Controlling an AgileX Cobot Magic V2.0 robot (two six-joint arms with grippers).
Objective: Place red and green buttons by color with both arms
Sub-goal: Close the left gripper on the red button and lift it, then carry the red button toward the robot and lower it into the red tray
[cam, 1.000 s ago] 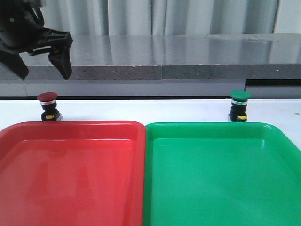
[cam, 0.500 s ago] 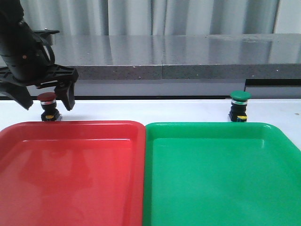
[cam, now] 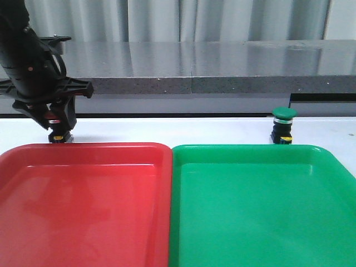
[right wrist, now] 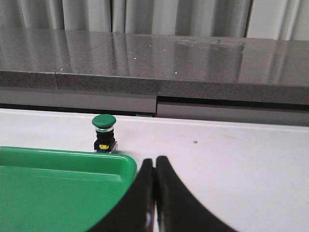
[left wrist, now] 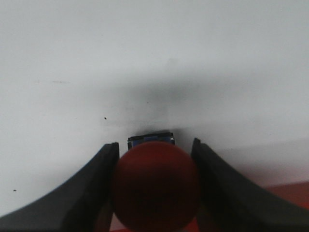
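Your left gripper (left wrist: pixel 155 193) clamps the red button (left wrist: pixel 155 191); right gripper (right wrist: pixel 155 193) is pressed together. Both trays (cam: pixel 83 150) hold nothing; the green button (cam: pixel 284 125) stands outside.

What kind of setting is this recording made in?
Probably a lab or test bench rather than a home: a plain white table holding only a red tray, a green tray and two push-button switches, with a grey stone-like counter and grey curtains behind.
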